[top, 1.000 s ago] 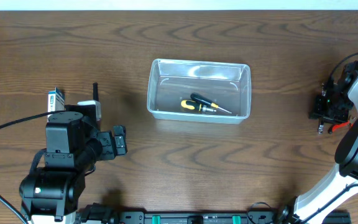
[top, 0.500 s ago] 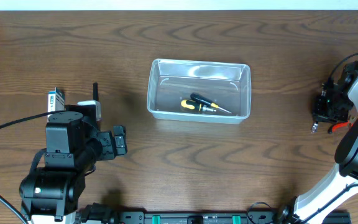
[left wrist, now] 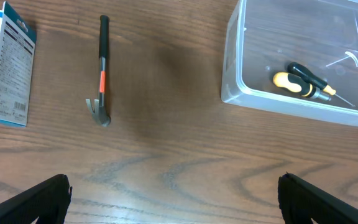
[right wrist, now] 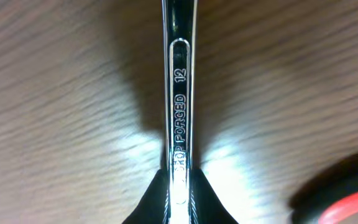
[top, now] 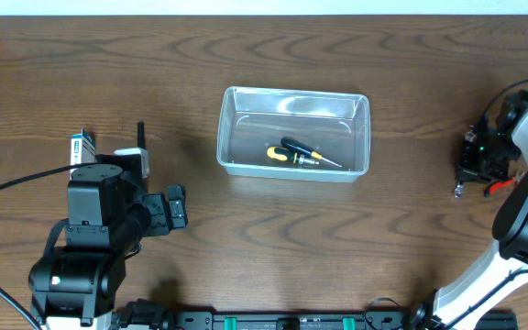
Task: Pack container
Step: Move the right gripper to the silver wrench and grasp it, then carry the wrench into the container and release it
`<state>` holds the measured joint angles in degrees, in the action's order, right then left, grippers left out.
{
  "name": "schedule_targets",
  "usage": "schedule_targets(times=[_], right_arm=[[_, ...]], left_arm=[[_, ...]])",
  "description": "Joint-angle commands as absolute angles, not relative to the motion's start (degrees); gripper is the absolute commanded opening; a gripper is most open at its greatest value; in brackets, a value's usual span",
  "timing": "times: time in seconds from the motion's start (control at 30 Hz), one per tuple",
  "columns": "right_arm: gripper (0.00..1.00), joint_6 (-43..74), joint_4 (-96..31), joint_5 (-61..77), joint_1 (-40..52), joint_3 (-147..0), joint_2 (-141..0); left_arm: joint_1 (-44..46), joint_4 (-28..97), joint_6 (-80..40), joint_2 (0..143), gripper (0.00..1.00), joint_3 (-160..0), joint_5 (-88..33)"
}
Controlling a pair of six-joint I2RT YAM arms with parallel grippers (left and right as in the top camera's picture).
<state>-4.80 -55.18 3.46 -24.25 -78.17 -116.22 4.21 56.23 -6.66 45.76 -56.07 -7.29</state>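
The clear plastic container (top: 293,94) stands in the middle of the table and holds a yellow-and-black screwdriver (top: 296,155). Both also show in the left wrist view, the container (left wrist: 232,93) at the upper right with the screwdriver (left wrist: 300,84) inside. My right gripper (top: 472,172) is far right of the container and shut on a chrome wrench (right wrist: 179,93) marked "12", its fingers (right wrist: 157,199) pinching the shaft just above the table. My left gripper (left wrist: 174,199) is open and empty over bare wood, left of the container.
A small black hammer (left wrist: 102,68) with an orange band lies left of the container. A blue-and-white cardboard box (left wrist: 5,65) lies further left. A red-handled tool (top: 500,186) lies beside my right gripper, seen at the corner of the right wrist view (right wrist: 353,202).
My right gripper has shifted slightly left with the wrench in it. The left arm and the container have not moved.
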Motion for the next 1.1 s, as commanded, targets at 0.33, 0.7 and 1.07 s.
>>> schedule_targets(times=[0.33,0.7,1.07], right_arm=[[0.01,-26.1,-65.3,9.5,1.6,-102.1,-98.7],[0.01,-49.3,-66.0,9.5,22.5,-103.3,-107.6],[0.02,-49.1,-65.5,9.5,21.7,-103.3,-124.7]], left_arm=[[4.3,56.3,-7.2,45.6,0.98,-57.1,-6.8],[4.3,56.3,-7.2,45.6,0.98,-57.1,-6.8],[4.3,56.3,-7.2,45.6,0.98,-57.1,-6.8]])
